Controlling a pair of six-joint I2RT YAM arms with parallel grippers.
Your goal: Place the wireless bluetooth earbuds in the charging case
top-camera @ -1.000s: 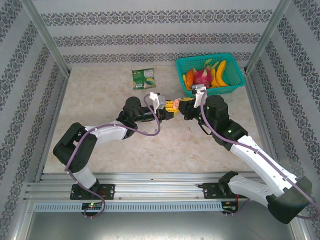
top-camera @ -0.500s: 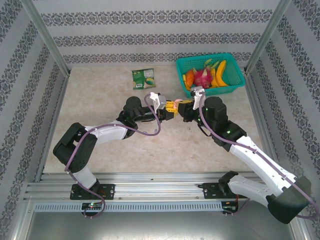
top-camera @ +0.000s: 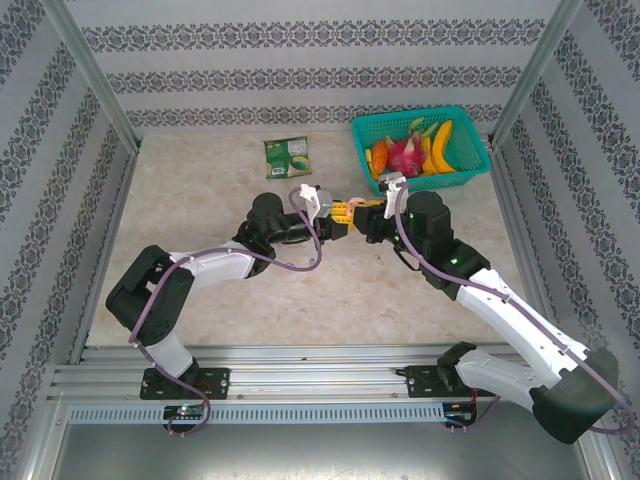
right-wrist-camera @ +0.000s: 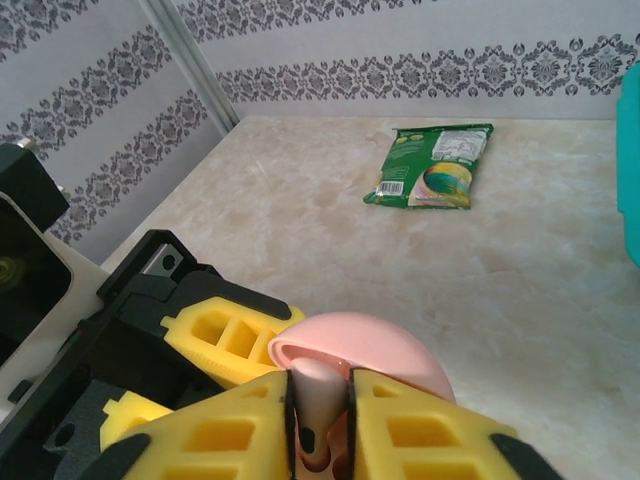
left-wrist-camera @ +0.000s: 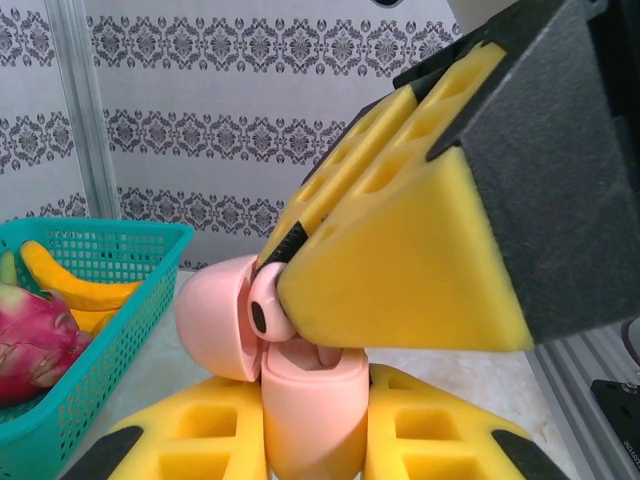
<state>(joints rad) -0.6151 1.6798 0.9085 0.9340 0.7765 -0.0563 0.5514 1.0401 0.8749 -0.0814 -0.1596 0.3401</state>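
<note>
My left gripper (left-wrist-camera: 316, 448) clamps the open charging case (left-wrist-camera: 312, 395); my right gripper (right-wrist-camera: 320, 425) pinches a pale pink earbud (right-wrist-camera: 315, 385) at its mouth; I worry that, tilted, it jams on the rim or drops.

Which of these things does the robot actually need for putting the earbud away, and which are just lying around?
Part of the job:
- pink charging case, lid open, gripped by the left gripper
- pink earbud, pinched by the right gripper at the case's opening

Just lying about:
- green snack packet
- teal basket
- banana in the basket
</note>
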